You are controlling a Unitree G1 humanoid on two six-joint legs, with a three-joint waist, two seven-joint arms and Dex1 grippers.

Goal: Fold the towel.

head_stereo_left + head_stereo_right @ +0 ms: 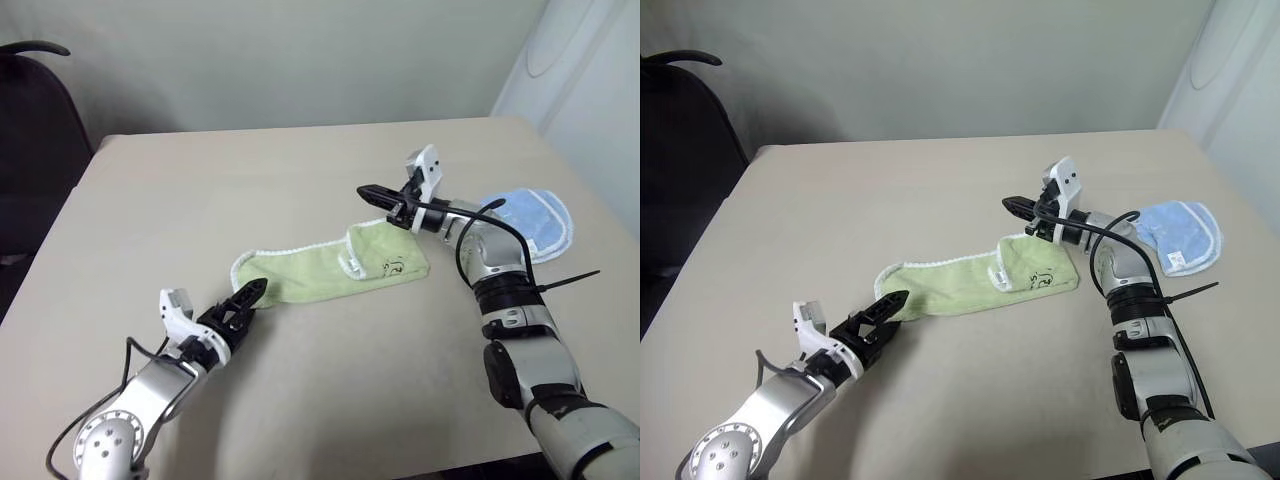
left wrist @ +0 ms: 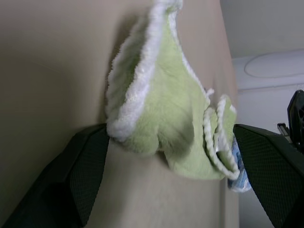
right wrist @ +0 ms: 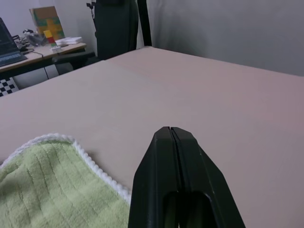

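Left tool [image 1: 252, 291] is released, fingers spread either side of the near end of the towel [image 1: 320, 270], which lies bunched lengthwise mid-table [image 1: 300, 180]; the left wrist view shows that end's white edging between the two fingers. Right tool [image 1: 368, 193] is clenched, empty, raised above the towel's far folded end. Head views add a pale blue cloth [image 1: 535, 220] beside the right arm; the right wrist view adds a desk [image 3: 33, 52] beyond the table.

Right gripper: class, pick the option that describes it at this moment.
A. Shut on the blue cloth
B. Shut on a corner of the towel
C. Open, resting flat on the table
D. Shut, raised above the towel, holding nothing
D: the right gripper has its jaws pressed together with nothing between them, above the green towel.
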